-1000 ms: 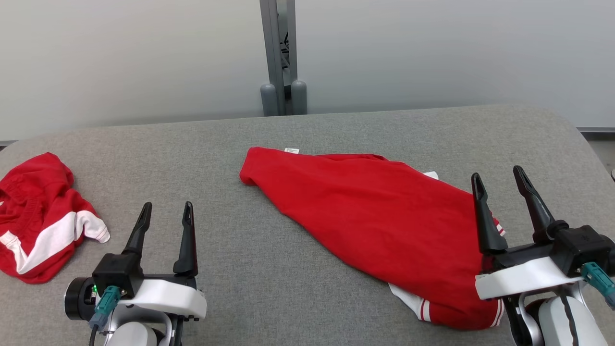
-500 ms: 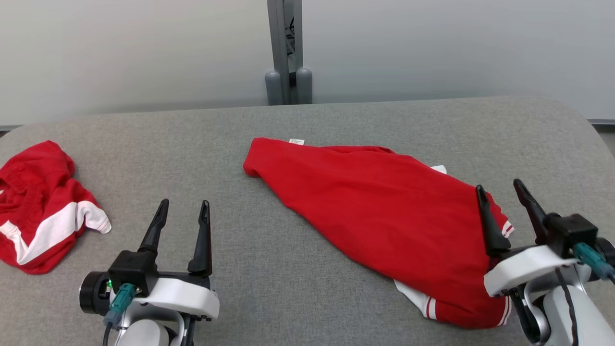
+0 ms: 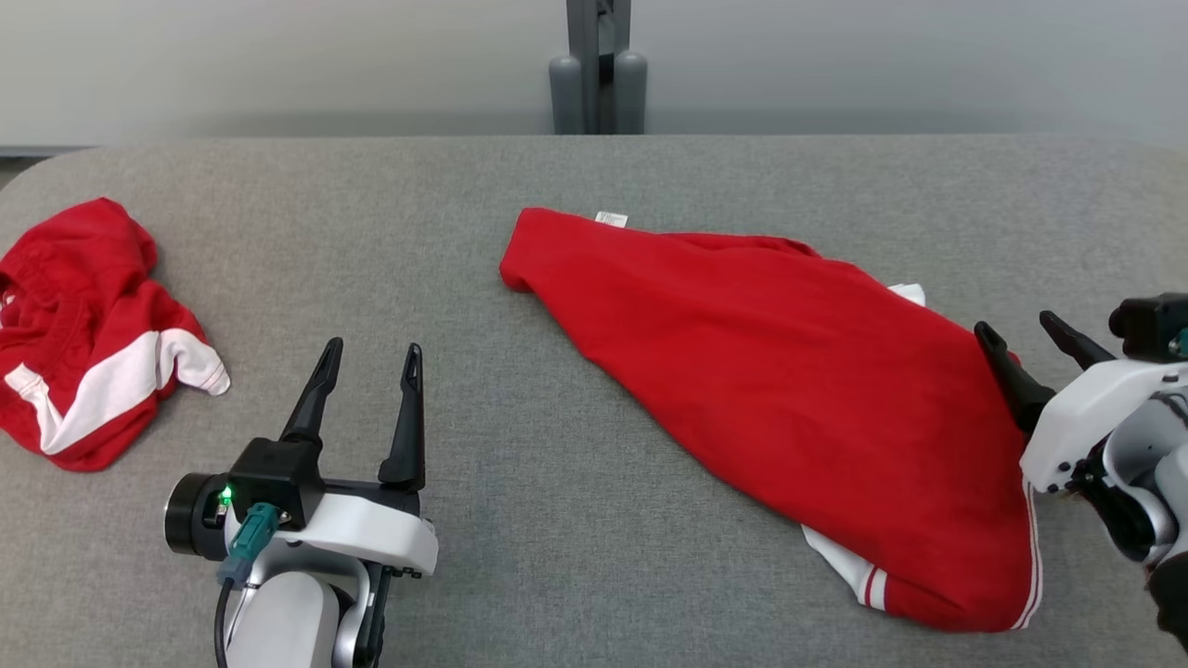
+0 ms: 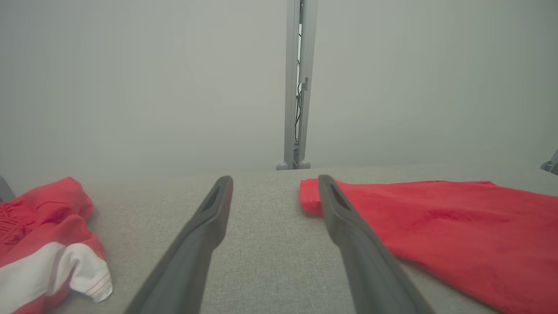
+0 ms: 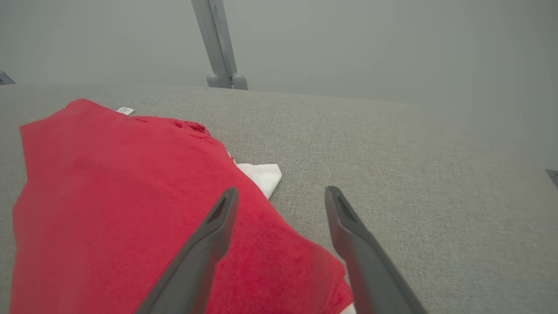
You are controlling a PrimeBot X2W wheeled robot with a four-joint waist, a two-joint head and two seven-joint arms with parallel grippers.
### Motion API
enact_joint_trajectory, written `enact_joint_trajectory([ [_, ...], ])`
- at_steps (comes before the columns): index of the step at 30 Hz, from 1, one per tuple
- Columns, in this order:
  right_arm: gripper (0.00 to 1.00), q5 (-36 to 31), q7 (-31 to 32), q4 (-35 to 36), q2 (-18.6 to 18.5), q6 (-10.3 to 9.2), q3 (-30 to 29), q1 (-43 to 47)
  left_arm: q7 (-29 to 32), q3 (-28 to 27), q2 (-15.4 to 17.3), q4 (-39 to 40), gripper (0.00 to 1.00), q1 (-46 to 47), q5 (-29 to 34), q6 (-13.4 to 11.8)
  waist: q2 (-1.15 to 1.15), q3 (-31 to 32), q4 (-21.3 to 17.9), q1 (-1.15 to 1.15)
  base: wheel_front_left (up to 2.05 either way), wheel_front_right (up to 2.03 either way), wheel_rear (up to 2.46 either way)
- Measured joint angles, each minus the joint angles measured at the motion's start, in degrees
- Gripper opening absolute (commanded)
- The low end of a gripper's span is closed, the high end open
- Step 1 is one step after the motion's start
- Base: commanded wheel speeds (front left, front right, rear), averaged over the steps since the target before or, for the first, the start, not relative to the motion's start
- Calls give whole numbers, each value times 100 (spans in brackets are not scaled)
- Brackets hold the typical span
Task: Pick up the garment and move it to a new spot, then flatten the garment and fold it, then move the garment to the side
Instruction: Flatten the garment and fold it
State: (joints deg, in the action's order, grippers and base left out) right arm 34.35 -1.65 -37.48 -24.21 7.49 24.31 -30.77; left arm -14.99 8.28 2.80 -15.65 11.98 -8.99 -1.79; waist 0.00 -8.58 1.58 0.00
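Two red garments on the grey table [image 3: 520,520]: the big shirt [image 3: 789,390] lies under and left of the right claw [image 3: 1012,325], the crumpled garment [image 3: 83,325] left of the left claw [image 3: 373,347]; both claws apart, empty

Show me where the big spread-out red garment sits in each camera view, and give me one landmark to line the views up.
Head view: red garment runs diagonally from the upper centre down to the lower right.
Left wrist view: red garment fills the right side, middle to lower edge.
Right wrist view: red garment covers the left and lower centre.
Shared landmark: grey post at the back, top centre in the head view, centre in the left wrist view, upper left of centre in the right wrist view.
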Motion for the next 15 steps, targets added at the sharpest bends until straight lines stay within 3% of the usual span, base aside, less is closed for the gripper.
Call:
enact_joint_trajectory([
  [9, 100, 1443, 837, 125, -829, 0, 1161, -519, 0, 207, -3, 3, 100, 182, -85, -46, 0, -338, 229, 0, 0, 0, 0],
  [15, 100, 2037, 1037, 197, -1098, 0, 1815, -722, 0, 266, -1, -8, 100, 247, -120, -92, 0, -415, 327, 0, 0, 0, 0],
])
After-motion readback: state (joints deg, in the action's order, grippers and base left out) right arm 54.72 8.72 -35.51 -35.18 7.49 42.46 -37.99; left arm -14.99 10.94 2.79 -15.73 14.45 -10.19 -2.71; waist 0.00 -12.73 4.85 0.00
